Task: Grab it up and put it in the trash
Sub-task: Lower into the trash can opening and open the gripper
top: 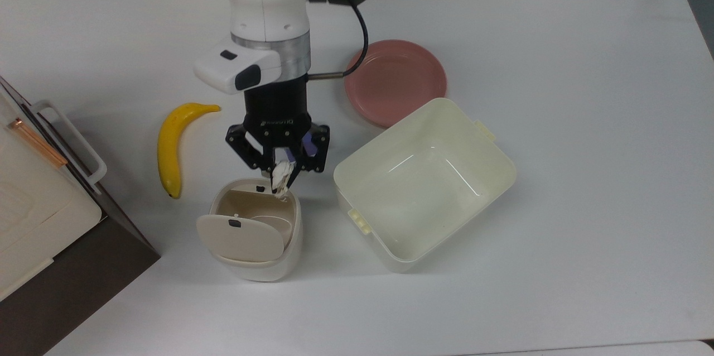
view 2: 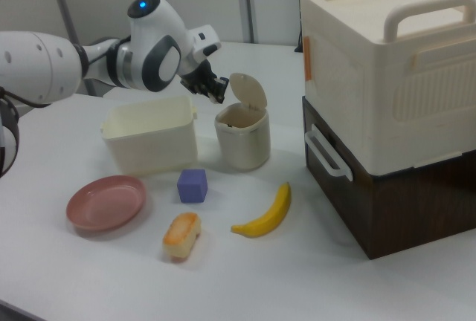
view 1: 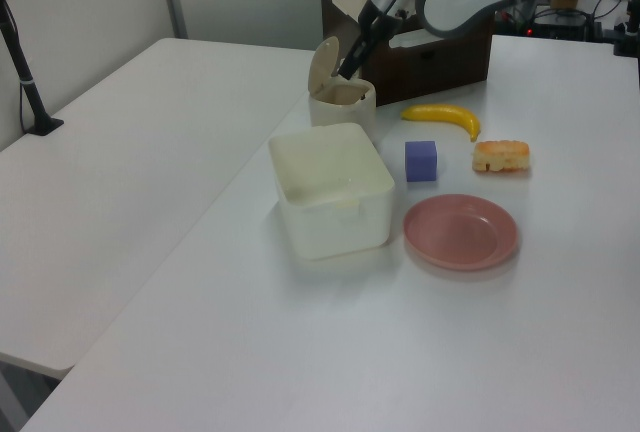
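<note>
On the white table [top: 558,38] the arm carries its end effector [top: 280,173] to the far rim of the bin [top: 254,230], fingers pinched narrow on the paper ball [top: 281,177], which hangs at the 1 o'clock edge of the bin's mouth in the top view rather than over its middle. The bin's flap [top: 240,237] stands swung open toward 6 o'clock in the top view, so the opening is free. To do this step well, I judge the ball should travel a little further toward 7 o'clock until it sits squarely over the dark hollow, and only then be let go; released here, it could catch the rim and roll off onto the table. A low drop would keep the light paper from drifting, and the fingers should stay clear of the flap so it does not swing shut. The tub [top: 424,177] lies at 3 o'clock of the bin and the banana [top: 169,144] at 10 o'clock, both well clear. The black wrist [top: 276,116] bears small pale lettering, too small to read.
</note>
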Controlling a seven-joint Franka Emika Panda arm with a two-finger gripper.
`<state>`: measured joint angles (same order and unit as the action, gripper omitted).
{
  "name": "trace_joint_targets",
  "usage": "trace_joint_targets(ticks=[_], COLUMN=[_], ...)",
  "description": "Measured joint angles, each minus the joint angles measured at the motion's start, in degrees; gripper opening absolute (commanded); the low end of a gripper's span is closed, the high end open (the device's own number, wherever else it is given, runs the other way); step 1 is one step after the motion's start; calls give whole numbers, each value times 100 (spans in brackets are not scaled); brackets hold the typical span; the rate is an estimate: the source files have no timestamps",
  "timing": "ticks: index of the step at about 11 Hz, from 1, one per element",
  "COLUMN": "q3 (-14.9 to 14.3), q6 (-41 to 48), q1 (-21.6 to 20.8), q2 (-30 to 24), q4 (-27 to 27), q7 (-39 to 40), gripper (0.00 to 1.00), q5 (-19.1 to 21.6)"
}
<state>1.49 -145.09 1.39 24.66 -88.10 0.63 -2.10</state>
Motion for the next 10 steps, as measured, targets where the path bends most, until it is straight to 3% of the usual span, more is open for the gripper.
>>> trace_joint_targets(ticks=[6, 7, 8, 10], q3=[-21, -22, -22, -24], q6=[-779, -805, -806, -806], q1=[298, 321, 329, 334], q2=[449, 463, 463, 467], q4=[28, 29, 35, 34], q7=[-3, -3, -3, -3], gripper=[0, 14, 37, 61], q5=[-88, -115, -118, -154])
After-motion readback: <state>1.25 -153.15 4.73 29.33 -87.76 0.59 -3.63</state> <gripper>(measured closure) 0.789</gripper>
